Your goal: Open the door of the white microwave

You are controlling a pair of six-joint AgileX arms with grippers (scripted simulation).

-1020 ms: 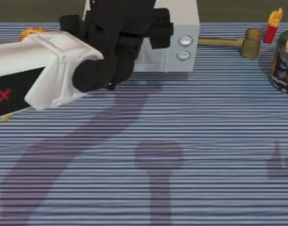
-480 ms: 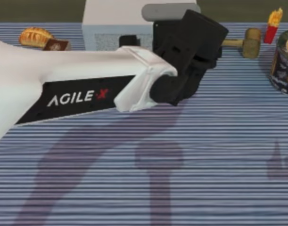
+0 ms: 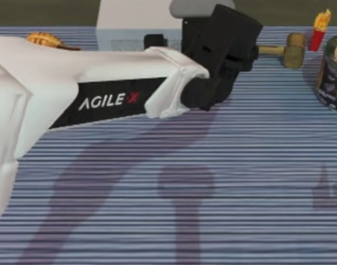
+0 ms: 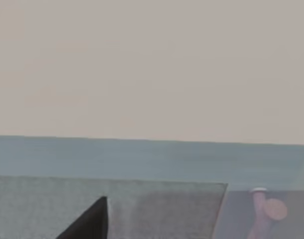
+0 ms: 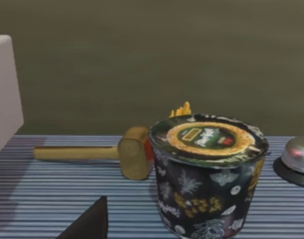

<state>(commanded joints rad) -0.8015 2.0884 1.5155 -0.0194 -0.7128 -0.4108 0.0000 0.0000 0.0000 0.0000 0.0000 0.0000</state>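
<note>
Looking down on the large boxy white microwave (image 3: 135, 14) at the upper middle of the frame, at the far edge of the blue striped table (image 3: 240, 165). Shows only a narrow strip of its flat white door with the grey speckled mesh window (image 3: 129, 43) under the white top; cannot tell whether ajar or flush. Fills the lower part of the left wrist view with that same mesh panel, close up.

Lies across the upper left of the frame as a long white left arm, ending in the black left gripper (image 3: 223, 41) right in front of the microwave's right part, covering the knobs. Cannot tell whether clenched or released, nor whether touching the door.

Further right along the upper edge: a wooden mallet (image 3: 284, 51), a small red carton of yellow fries (image 3: 319, 30) and a dark printed round noodle cup (image 3: 331, 72). At upper left, a golden bread roll (image 3: 44, 38) peeking from behind the arm.

Keeps the right gripper (image 5: 87, 224) out of the top view; grip impossible to tell. Faces the cup, the mallet and a silver dome bell (image 5: 298, 154).
</note>
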